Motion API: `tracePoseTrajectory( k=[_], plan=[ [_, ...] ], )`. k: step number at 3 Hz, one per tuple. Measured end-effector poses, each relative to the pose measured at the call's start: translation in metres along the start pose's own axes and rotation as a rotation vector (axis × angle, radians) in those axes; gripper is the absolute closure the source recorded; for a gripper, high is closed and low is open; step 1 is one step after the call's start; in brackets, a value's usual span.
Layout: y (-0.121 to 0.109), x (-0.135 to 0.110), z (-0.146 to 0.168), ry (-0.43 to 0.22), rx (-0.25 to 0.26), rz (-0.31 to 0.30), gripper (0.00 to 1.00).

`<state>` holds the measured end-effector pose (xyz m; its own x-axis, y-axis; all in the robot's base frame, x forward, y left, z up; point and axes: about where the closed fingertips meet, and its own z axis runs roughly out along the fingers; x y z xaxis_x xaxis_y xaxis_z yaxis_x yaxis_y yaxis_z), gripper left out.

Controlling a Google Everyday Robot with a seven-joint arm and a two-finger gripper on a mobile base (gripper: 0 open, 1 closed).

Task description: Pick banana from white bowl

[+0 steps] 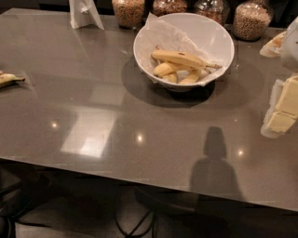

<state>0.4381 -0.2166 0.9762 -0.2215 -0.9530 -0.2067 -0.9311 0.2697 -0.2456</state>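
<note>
On the glossy grey-brown table [93, 130], four glass jars of grain [129, 11] line the far edge at 12 o'clock, a white folded card [85, 14] stands at 11 o'clock, and a small lone banana [9, 80] lies at 9 o'clock

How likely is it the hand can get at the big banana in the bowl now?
Probably yes. The hand is at the view's right edge, apart from the bowl. The banana lies on top of the smaller ones, and nothing stands between except the bowl's rim, so coming from above looks free.
</note>
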Motion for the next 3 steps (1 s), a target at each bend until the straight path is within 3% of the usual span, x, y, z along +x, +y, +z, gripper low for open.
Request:
tracePoseTrajectory(
  k=[1, 3],
  plan=[
    [0.000, 0.000, 0.000, 0.000, 0.000, 0.000, 0.00],
    [-0.028, -0.030, 0.001, -0.186, 0.111, -0.009, 0.00]
  ],
)
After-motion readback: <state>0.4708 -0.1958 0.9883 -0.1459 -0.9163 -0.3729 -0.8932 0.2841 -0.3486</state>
